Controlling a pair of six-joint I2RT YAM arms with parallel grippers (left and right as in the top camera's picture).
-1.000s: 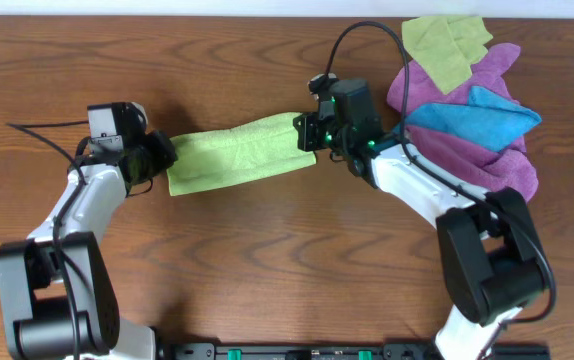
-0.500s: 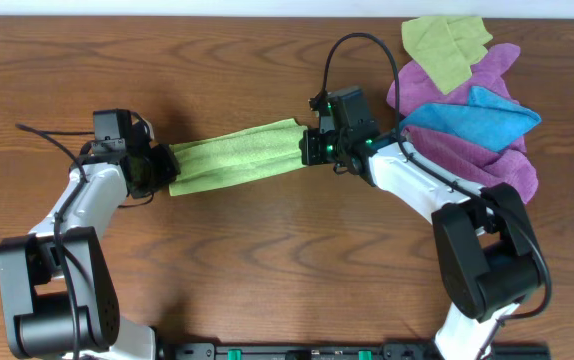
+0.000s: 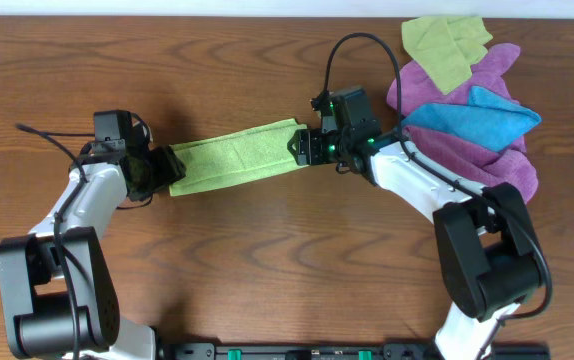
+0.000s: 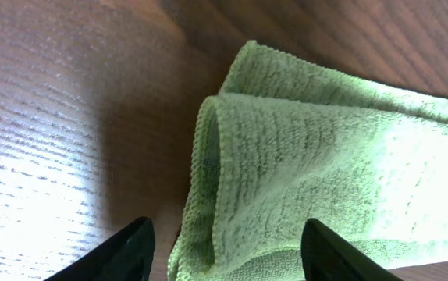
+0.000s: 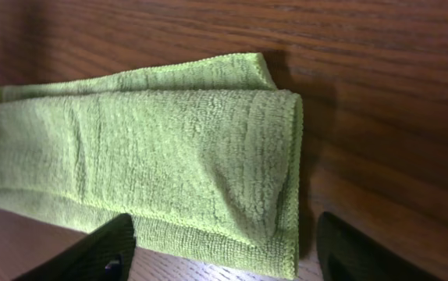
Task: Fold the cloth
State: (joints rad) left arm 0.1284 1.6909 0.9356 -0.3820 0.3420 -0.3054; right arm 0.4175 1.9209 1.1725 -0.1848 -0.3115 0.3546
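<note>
A bright lime-green fluffy cloth [image 3: 235, 155] lies flat on the brown wooden table [image 3: 267, 270]. It is already doubled up into a long strip, and it reaches from one arm to the other. The left gripper [image 3: 164, 166] is at the strip's left end and the right gripper [image 3: 307, 147] is at its right end. In both wrist views the fingers stand wide apart with a cloth end between them, so neither one is holding anything.

I think the cloth is light and floppy. It would sag and bunch if lifted by one spot, and its layers could slide apart. It will not break, and its fuzzy face should not be slippery to pinch. The short ends look best to grab, with all the layers pinched together.

A heap of purple, blue and dull green cloths [image 3: 467, 150] lies off to the right, not touching the lime one.
</note>
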